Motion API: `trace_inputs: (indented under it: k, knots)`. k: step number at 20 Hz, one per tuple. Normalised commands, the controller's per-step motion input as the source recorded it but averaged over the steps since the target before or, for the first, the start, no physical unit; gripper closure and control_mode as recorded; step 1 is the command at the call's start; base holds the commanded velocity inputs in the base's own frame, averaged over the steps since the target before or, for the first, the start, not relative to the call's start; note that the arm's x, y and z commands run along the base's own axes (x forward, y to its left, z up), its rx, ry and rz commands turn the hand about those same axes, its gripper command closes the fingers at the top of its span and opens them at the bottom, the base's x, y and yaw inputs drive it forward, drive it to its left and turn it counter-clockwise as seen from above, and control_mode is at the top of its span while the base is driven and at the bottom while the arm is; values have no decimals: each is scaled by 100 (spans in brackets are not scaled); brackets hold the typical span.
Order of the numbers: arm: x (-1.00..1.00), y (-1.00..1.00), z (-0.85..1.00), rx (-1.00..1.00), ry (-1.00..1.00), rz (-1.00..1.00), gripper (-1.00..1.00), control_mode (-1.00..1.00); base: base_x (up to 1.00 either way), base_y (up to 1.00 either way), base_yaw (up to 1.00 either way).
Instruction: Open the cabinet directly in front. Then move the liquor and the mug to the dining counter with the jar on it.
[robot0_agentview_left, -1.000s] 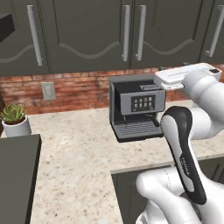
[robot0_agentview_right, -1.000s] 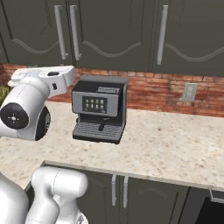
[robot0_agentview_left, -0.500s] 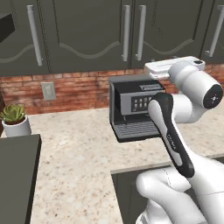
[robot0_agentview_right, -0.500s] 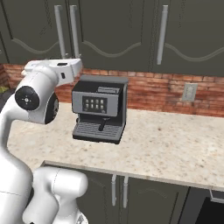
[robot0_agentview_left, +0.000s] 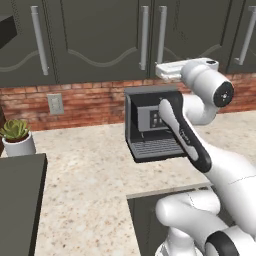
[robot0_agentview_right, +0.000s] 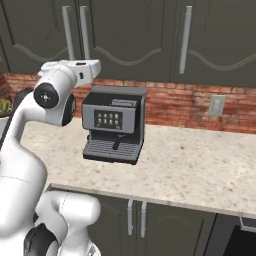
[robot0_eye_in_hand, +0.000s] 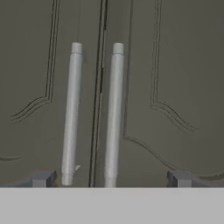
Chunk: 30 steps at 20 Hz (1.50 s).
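Observation:
The cabinet (robot0_agentview_left: 100, 45) (robot0_agentview_right: 125, 35) is the dark grey wall unit above the worktop, and both doors are shut. In the hand view its two grey bar handles (robot0_eye_in_hand: 71, 113) (robot0_eye_in_hand: 113, 113) stand side by side at the centre seam. My gripper (robot0_eye_in_hand: 111, 179) faces them with its jaws wide open and nothing between them, one fingertip (robot0_eye_in_hand: 41, 178) on either side of the pair. From the base views, the gripper (robot0_agentview_left: 159, 71) (robot0_agentview_right: 95, 67) hovers level with the handles' lower ends, just in front of the doors. The liquor, the mug, the dining counter and the jar are out of view.
A black coffee machine (robot0_agentview_left: 150, 127) (robot0_agentview_right: 114, 125) stands on the beige worktop (robot0_agentview_left: 90, 175) right under my hand. A potted plant (robot0_agentview_left: 16, 136) sits at the far left, with a wall socket (robot0_agentview_left: 54, 103) on the red brick. A dark block (robot0_agentview_left: 20, 200) is at the lower left.
My hand has risen slightly and swung across toward the centre handles of the cabinet. The jaws have stayed open and the doors have stayed shut.

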Motion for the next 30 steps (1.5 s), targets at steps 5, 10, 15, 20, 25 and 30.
trace_inputs:
  k: [5, 10, 15, 20, 25, 30]
  knots:
    - [70, 8, 0, 0, 1, -1, -100, -100, 0, 0, 0]
    - [78, 11, 0, 0, 4, -2, -100, -100, 0, 0, 0]
    - [85, 14, 0, 0, 4, -3, -100, -100, 0, 0, 0]
    - [92, 10, 0, 0, 6, -2, -100, -100, 0, 0, 0]
    - [86, 2, 0, 0, 9, 0, -100, -100, 0, 0, 0]
    - [10, 0, 0, 0, 0, 0, 100, -100, 0, 0, 0]
